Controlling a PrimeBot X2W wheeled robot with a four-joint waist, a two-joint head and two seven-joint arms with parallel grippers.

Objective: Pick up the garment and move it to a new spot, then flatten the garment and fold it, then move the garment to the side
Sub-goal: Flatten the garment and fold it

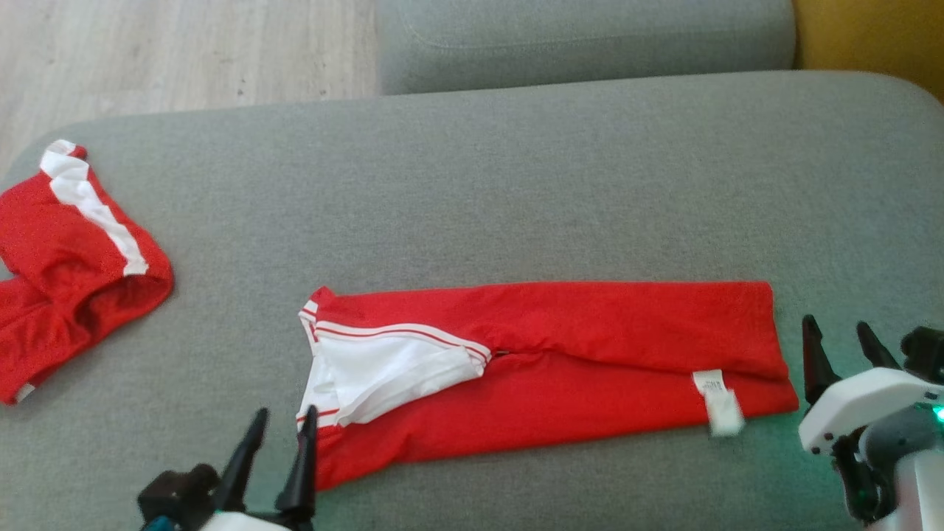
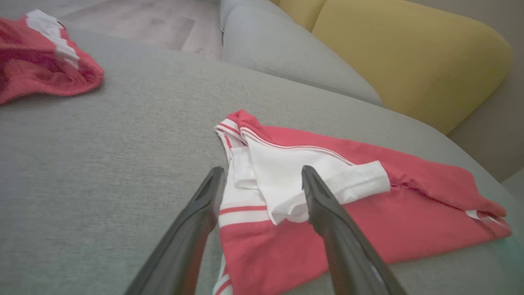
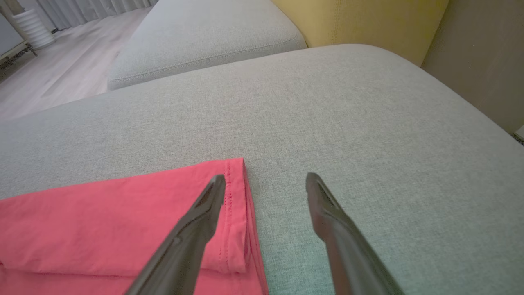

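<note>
Your left fingers [image 1: 302, 457] and right fingers [image 1: 813, 358] stand apart, empty, at either end of the folded garment [image 1: 575, 354], near the front edge of the cushion [image 1: 516, 184]. Pinch one layer only and the fold spills.

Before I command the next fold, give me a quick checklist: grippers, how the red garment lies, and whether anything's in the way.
1. Left gripper open and empty: ok.
2. Right gripper open and empty: ok.
3. Red garment lying as a long folded strip on the grey cushion: ok.
4. White sleeve flat: not ok, it lies rumpled on top at the left end.
5. Hem layers lined up at the right end: ok.
6. Other red garment apart from the strip: ok, it lies crumpled at the cushion's left edge.
</note>
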